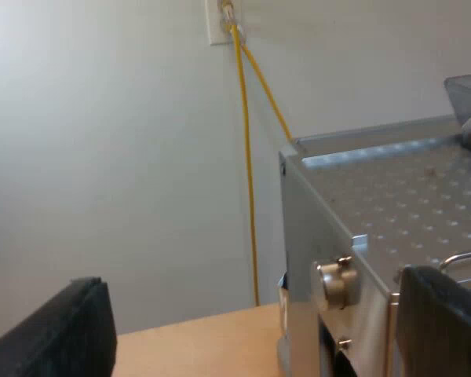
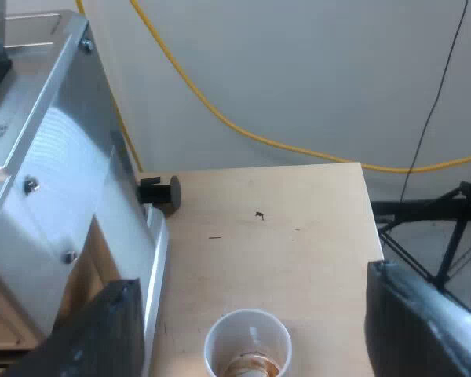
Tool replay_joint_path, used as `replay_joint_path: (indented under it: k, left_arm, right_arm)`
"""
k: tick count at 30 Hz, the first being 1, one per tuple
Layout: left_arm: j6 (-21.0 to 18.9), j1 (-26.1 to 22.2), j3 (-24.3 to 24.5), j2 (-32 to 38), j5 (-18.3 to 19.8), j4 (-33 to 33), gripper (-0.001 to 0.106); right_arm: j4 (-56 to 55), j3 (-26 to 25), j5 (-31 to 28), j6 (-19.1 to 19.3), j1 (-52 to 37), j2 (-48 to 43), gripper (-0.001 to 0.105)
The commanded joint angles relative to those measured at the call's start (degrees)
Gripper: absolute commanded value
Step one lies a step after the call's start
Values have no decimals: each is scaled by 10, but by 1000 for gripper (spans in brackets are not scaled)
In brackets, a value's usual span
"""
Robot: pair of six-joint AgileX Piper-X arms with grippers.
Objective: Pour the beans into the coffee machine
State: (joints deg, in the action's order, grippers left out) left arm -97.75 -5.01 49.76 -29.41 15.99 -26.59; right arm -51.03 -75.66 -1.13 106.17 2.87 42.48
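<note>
One coffee machine (image 1: pixel 392 204); one cup (image 2: pixel 247 339) on one table (image 2: pixel 298 236); left gripper (image 1: pixel 251 283) and right gripper (image 2: pixel 251 281), both spread wide apart.

No text, brand or number can be read on the espresso machine (image 1: pixel 392 196) or elsewhere.

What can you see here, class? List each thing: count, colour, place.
table: one, pale wood, bearing the rest
espresso machine: one, silver, on the table
bean hopper: one, dark, on the machine's top
cup: one, white, brown inside, on the table
knob: one, black, at the machine's base
cable: two strands, yellow, hanging behind the machine
stand: one, black, beyond the table
left gripper: one, black, jaws open, by the machine's top
right gripper: one, black, jaws open, over the cup
</note>
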Motion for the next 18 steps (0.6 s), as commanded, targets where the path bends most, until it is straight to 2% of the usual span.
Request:
replay_joint_path:
  k: [1, 5, 11, 18]
  left_arm:
    - [-2, 18, 5, 19, 6, -3, 76]
    - [4, 38, 5, 46, 8, -50, 76]
    - [4, 38, 5, 85, -1, -115, 76]
    - [4, 38, 5, 113, -27, -142, 76]
  right_arm:
    - [-9, -8, 5, 12, -2, -23, 62]
    - [-17, -8, 5, 12, -2, -48, 62]
    - [-37, -8, 5, 12, -2, -81, 62]
    - [-53, 15, 5, 12, -2, -127, 62]
